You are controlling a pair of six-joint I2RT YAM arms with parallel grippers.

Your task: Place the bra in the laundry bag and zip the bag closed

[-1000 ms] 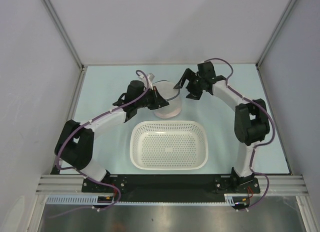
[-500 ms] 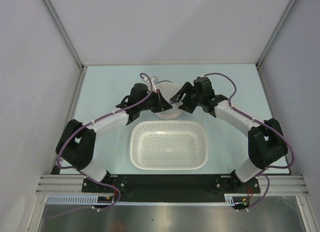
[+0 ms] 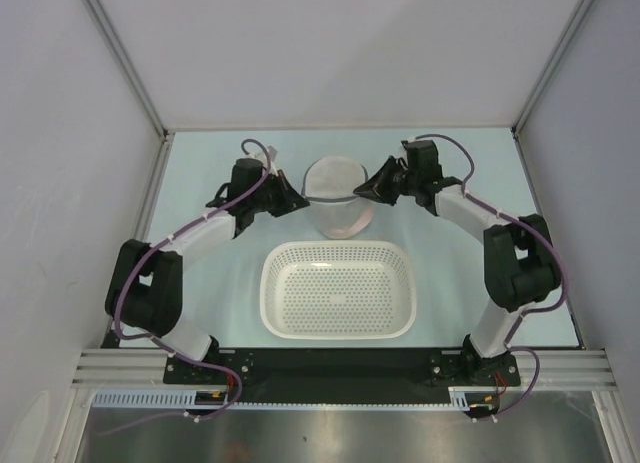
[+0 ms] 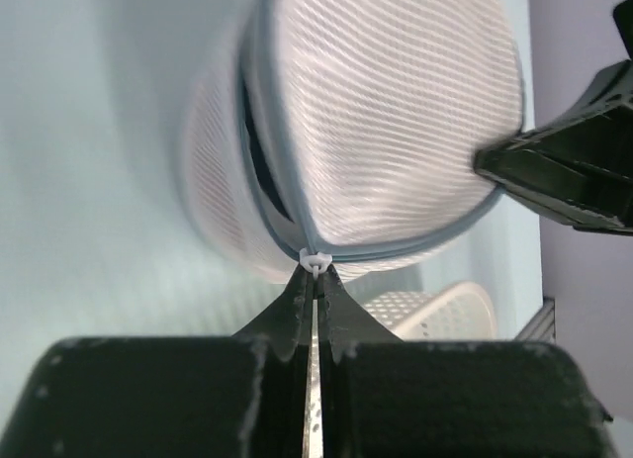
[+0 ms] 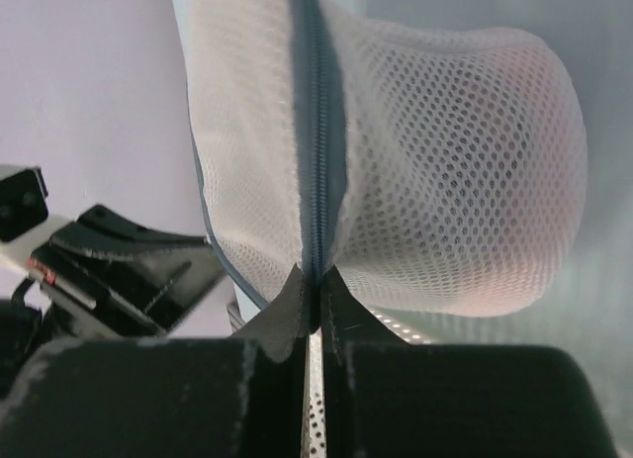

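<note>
Pale blue tabletop (image 3: 230, 293) lies under us, with plain gray walls all around. Our right pincer (image 5: 311, 280) has just snapped together on the gray zip rim (image 5: 315, 132) of the laundry bag (image 3: 338, 195). A second ago it was wide apart and up off the bag, so this is new. Our left pincer (image 4: 315, 270) is pressed together too, pinching the little white zip pull (image 4: 315, 260), same as before. The bag now sits right between our two pincers, touching the tips of both, and it has tipped up since then. Something soft and pink, we think the bra (image 5: 465, 240), shows through the mesh just past the right pincer. A dark gap beside the left pincer tells us the zip is not shut yet. With both sides held, we think we can pull it closed. The white basket (image 3: 338, 246) waits behind both pincers, nearer our arms.
</note>
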